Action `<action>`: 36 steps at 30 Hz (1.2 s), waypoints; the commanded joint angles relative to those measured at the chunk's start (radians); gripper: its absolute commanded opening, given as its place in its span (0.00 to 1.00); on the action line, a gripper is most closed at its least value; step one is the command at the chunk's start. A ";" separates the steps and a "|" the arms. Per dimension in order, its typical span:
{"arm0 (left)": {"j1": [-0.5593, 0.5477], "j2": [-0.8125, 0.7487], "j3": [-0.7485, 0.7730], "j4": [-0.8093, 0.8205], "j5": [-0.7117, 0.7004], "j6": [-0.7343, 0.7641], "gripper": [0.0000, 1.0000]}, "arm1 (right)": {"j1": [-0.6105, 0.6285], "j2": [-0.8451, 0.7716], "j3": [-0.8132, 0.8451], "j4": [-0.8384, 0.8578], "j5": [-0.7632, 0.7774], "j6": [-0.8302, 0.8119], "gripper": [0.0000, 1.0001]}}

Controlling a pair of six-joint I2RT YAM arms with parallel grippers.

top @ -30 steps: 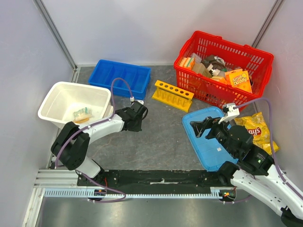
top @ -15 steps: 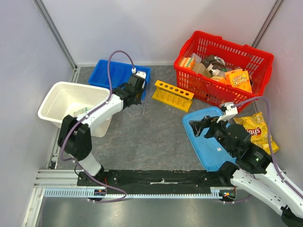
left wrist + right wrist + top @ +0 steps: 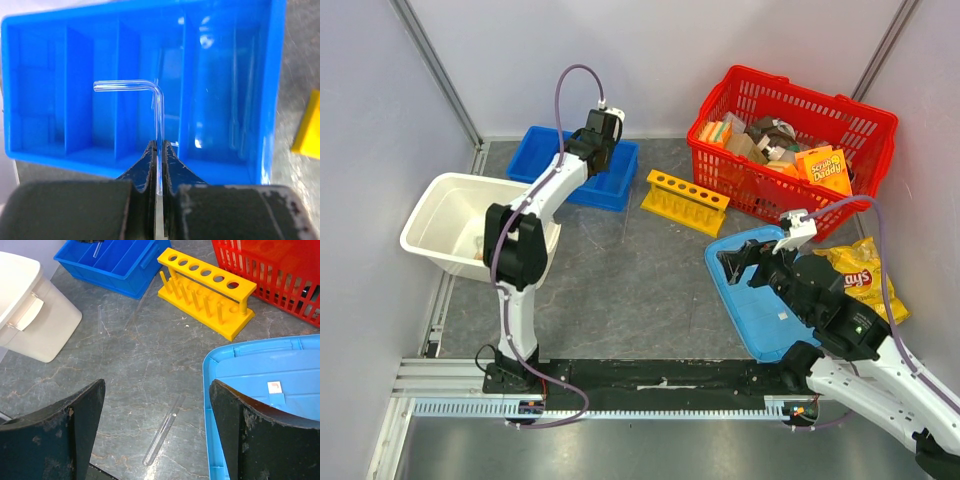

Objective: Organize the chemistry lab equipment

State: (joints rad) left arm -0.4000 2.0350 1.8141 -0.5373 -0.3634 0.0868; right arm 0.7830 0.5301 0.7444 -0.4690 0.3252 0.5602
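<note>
My left gripper [image 3: 599, 133] [image 3: 159, 146] is shut on a thin clear tube bent at a right angle [image 3: 158, 102] and holds it above the middle compartments of the blue divided tray [image 3: 545, 160] [image 3: 90, 85]. More clear tubes [image 3: 240, 112] lie in the tray's right compartment. The yellow test-tube rack [image 3: 685, 201] [image 3: 207, 287] stands empty right of the tray. My right gripper [image 3: 745, 262] [image 3: 157, 383] is open and empty above the table. A clear test tube [image 3: 163, 436] lies below it, and two more tubes [image 3: 138, 304] lie near the tray. The small bag and rubber band are hidden.
A white bin [image 3: 445, 205] [image 3: 22, 305] stands at the left. A light-blue lid [image 3: 735, 300] [image 3: 280, 385] lies under my right arm. The red basket [image 3: 790, 150] of sponge packs is at the back right, and the yellow chip bag [image 3: 865, 278] beside the lid.
My left arm has swung from the table beside the white bin out to the blue tray, carrying the bent tube. My right gripper has shifted slightly towards the back.
</note>
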 commanded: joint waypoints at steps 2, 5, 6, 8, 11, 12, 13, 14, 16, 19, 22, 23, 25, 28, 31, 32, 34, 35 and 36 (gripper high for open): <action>0.026 0.140 0.178 -0.001 -0.022 0.129 0.02 | 0.002 0.045 0.067 0.036 0.041 -0.023 0.92; 0.038 0.204 0.243 -0.001 -0.023 0.148 0.02 | 0.002 0.076 0.072 0.050 0.044 -0.026 0.92; 0.043 0.223 0.258 -0.003 -0.019 0.151 0.02 | 0.002 0.088 0.072 0.056 0.046 -0.026 0.92; 0.053 0.249 0.277 0.010 -0.008 0.154 0.02 | 0.004 0.111 0.069 0.066 0.044 -0.023 0.92; 0.066 0.286 0.287 0.039 0.001 0.174 0.02 | 0.002 0.140 0.064 0.090 0.035 -0.019 0.92; 0.067 0.300 0.300 0.037 0.001 0.176 0.02 | 0.002 0.148 0.064 0.095 0.034 -0.019 0.92; 0.070 0.316 0.310 0.039 0.001 0.176 0.02 | 0.002 0.157 0.065 0.102 0.034 -0.019 0.92; 0.070 0.330 0.320 0.036 0.010 0.177 0.02 | 0.002 0.166 0.067 0.105 0.031 -0.017 0.92; 0.070 0.352 0.324 0.039 0.021 0.172 0.02 | 0.004 0.183 0.069 0.115 0.029 -0.016 0.92; 0.073 0.373 0.327 0.051 0.023 0.177 0.02 | 0.002 0.197 0.069 0.122 0.032 -0.014 0.92; 0.072 0.392 0.343 0.053 0.021 0.188 0.02 | 0.002 0.206 0.066 0.130 0.034 -0.009 0.92; 0.073 0.398 0.347 0.053 0.020 0.189 0.03 | 0.002 0.208 0.064 0.132 0.035 -0.006 0.92; 0.073 0.404 0.353 0.053 0.015 0.191 0.06 | 0.002 0.215 0.058 0.138 0.035 -0.003 0.92; 0.073 0.396 0.355 0.043 0.014 0.186 0.15 | 0.004 0.222 0.050 0.141 0.035 0.000 0.92; 0.073 0.387 0.353 0.034 0.027 0.179 0.23 | 0.002 0.216 0.035 0.141 0.035 0.009 0.92; 0.073 0.384 0.355 0.033 0.026 0.176 0.24 | 0.002 0.212 0.030 0.142 0.034 0.015 0.92; 0.073 0.376 0.353 0.023 0.020 0.169 0.26 | 0.004 0.196 0.016 0.144 0.032 0.023 0.92; 0.072 0.369 0.353 0.019 0.020 0.165 0.27 | 0.002 0.189 0.009 0.145 0.032 0.024 0.92; 0.073 0.361 0.353 0.016 0.021 0.156 0.27 | 0.002 0.180 -0.002 0.147 0.038 0.026 0.92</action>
State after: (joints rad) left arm -0.3283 2.4382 2.1284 -0.5228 -0.3573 0.2375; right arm 0.7834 0.7437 0.7712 -0.3603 0.3481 0.5667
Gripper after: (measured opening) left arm 0.258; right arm 0.920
